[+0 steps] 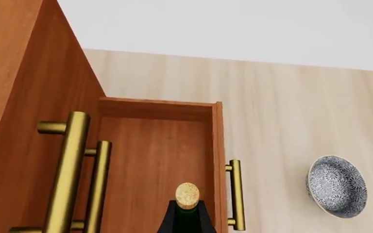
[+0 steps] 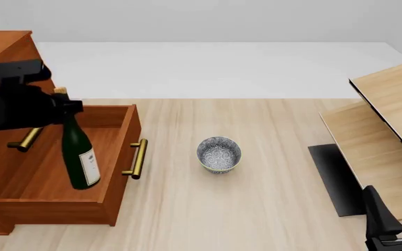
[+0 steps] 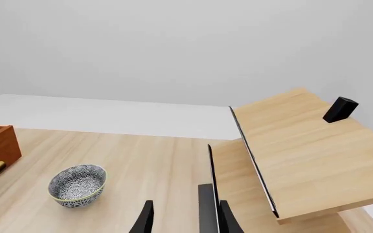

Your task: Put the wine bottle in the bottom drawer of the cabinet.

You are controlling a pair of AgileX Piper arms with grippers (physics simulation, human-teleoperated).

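Front view overhead, wrist views close, apparently sharing bowl (image 2: 219, 153).

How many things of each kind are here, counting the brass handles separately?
Dark green glass wine bottle: 1
Speckled grey bowl: 1
Reddish-brown wooden cabinet: 1
Brass bar handles: 3
Pale light-wood furniture: 1
Total: 7

The cabinet (image 2: 6, 47) stands at the table's (image 2: 271, 209) left, its bottom drawer (image 2: 113, 172) pulled out. The wine bottle (image 2: 79, 154) hangs over the drawer. The bowl (image 2: 219, 153) sits right of the drawer; light-wood furniture (image 2: 389, 130) lies far right.
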